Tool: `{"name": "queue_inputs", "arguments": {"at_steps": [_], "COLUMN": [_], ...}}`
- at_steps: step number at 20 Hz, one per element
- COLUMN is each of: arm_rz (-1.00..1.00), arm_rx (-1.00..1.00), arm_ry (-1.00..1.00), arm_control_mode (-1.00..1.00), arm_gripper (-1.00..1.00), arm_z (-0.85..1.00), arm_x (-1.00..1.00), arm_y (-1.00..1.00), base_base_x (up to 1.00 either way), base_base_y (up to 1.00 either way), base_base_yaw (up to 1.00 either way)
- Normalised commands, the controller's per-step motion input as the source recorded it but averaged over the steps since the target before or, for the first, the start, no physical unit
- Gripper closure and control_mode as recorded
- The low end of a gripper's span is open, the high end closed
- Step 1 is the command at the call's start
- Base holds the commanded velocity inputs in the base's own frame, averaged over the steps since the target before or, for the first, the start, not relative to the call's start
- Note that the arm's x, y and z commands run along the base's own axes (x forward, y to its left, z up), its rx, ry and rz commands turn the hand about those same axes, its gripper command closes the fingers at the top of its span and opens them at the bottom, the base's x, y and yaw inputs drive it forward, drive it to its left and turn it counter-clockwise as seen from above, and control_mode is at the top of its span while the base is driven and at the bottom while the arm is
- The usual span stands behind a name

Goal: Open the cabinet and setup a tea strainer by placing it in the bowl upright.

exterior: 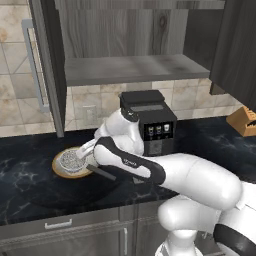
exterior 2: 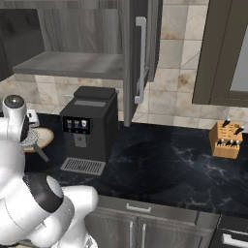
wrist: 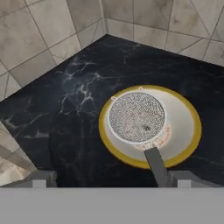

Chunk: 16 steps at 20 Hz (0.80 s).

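Here the gripper (wrist: 107,178) hangs just above the bowl (wrist: 186,135), its fingers spread apart and holding nothing. The tea strainer (wrist: 137,117) sits upright inside the bowl on the dark marbled bench (wrist: 65,100). Behind, the cabinet (exterior: 130,35) stands open beside a coffee machine (exterior: 150,122).

The cabinet (exterior: 125,35) stands open overhead, both doors swung wide, its shelf bare. Down on the dark marble counter (exterior: 30,175) the gripper (exterior: 89,152) sits low, right at the bowl (exterior: 67,171), just to its right. The tea strainer (exterior: 71,160) rests inside the bowl, mesh up. Behind the gripper, to its right, is a black coffee machine (exterior: 150,122); far right, a wooden knife block (exterior: 245,120).
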Motion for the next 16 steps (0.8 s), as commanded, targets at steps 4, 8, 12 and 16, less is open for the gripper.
{"name": "queue_inputs", "arguments": {"at_steps": [4,8,12,16], "arm_rz": [0.0,-0.01,-0.04,-0.14], "arm_rx": [0.0,0.0,0.0,-0.05], "arm_ry": [0.0,-0.01,0.0,0.04], "arm_control_mode": [-1.0,-1.0,-1.0,-1.0], "arm_gripper": [-1.0,-1.0,-1.0,-1.0], "arm_z": [0.97,1.0,1.0,0.71], "arm_x": [-0.71,-0.93,-0.88,-0.53], "arm_y": [-0.9,-0.68,-0.73,-0.78], "base_base_x": [0.0,0.0,0.0,0.0], "base_base_y": [0.0,0.0,0.0,0.0], "base_base_yaw": [0.0,0.0,0.0,0.0]}}
